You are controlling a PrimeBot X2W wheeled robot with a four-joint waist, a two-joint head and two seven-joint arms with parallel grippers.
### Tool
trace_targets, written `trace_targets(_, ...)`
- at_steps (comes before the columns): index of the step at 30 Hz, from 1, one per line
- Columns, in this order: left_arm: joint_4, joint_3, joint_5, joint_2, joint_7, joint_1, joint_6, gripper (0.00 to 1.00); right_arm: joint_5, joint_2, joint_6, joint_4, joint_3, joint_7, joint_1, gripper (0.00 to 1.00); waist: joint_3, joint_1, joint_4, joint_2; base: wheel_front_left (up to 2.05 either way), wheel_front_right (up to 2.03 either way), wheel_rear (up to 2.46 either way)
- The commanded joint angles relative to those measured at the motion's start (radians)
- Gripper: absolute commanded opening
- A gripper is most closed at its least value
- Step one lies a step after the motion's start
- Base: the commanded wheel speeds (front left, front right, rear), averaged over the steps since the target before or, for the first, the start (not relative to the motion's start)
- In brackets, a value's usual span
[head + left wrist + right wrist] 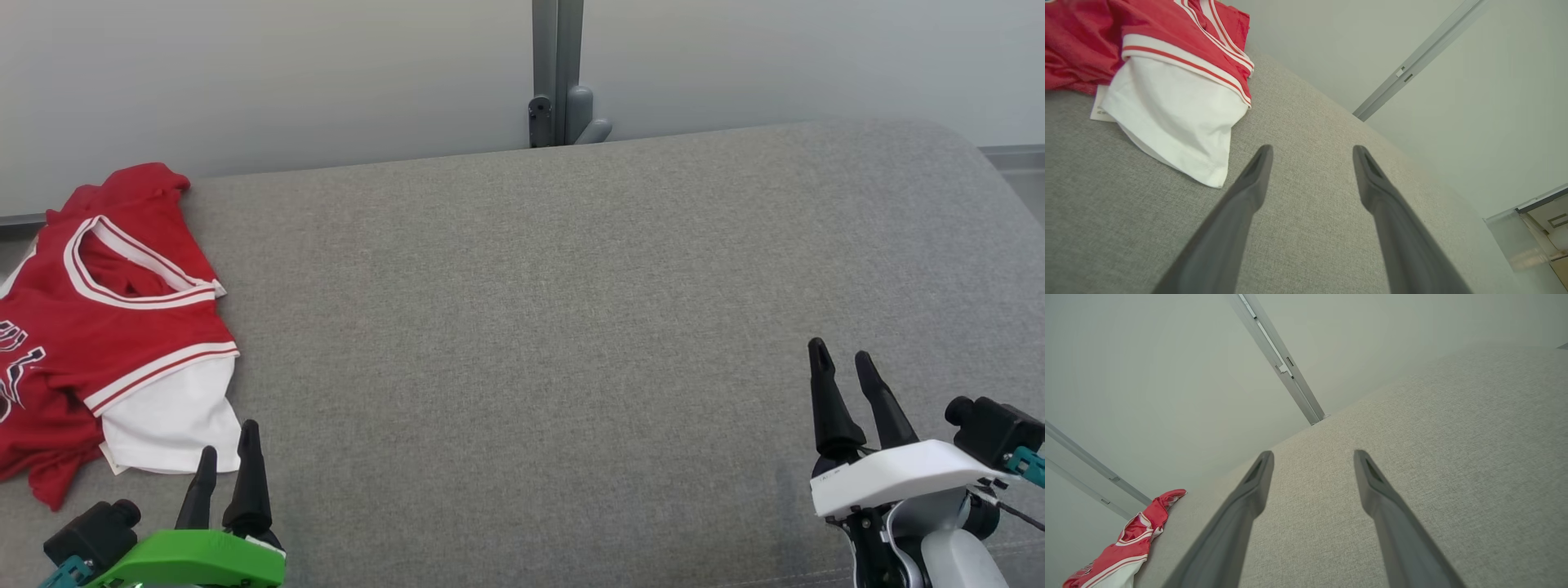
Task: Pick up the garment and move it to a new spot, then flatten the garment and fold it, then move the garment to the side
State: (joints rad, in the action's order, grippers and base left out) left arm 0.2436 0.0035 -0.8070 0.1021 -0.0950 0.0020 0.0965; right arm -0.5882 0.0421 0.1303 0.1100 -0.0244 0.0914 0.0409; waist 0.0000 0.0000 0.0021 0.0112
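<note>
While the red jersey (106,327) lay bunched up at the far left of the grey cushion (531,327), both grippers were down near the front edge with nothing in them. The jersey had white and red stripes around its neck hole and along one edge. It had some letters on its front, but the side of the head view cut them off. A white sleeve (175,416) stuck out from under the striped edge and lay on the grey cloth. The left gripper (229,441), with its green cover, was at the lower left, and its two dark fingers stood apart. Its tips were near the white sleeve, and in the left wrist view a bit of grey cloth showed between them. The right gripper (840,351), with its white cover, was at the lower right, well apart from the jersey. Its fingers were spread wide too. Behind the cushion was a pale wall (245,73) with a grey post (558,65) going up it.
</note>
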Motion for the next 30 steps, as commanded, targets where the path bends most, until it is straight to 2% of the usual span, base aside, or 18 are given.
trace_targets(1, -0.012, 0.007, 0.050, 0.005, -0.014, 0.000, 0.004, 1.00, 0.057, 0.007, 0.000, -0.008, 0.004, 0.016, 0.002, 1.00, -0.001, 0.0000, 0.002, -0.0049, 0.00, 0.00, 0.00)
trace_targets(30, -0.032, 0.015, 0.379, -0.002, -0.088, 0.037, 0.030, 1.00, 0.373, 0.009, 0.000, -0.009, 0.001, 0.091, -0.008, 1.00, 0.000, 0.0000, -0.012, -0.0074, 0.00, 0.00, 0.00)
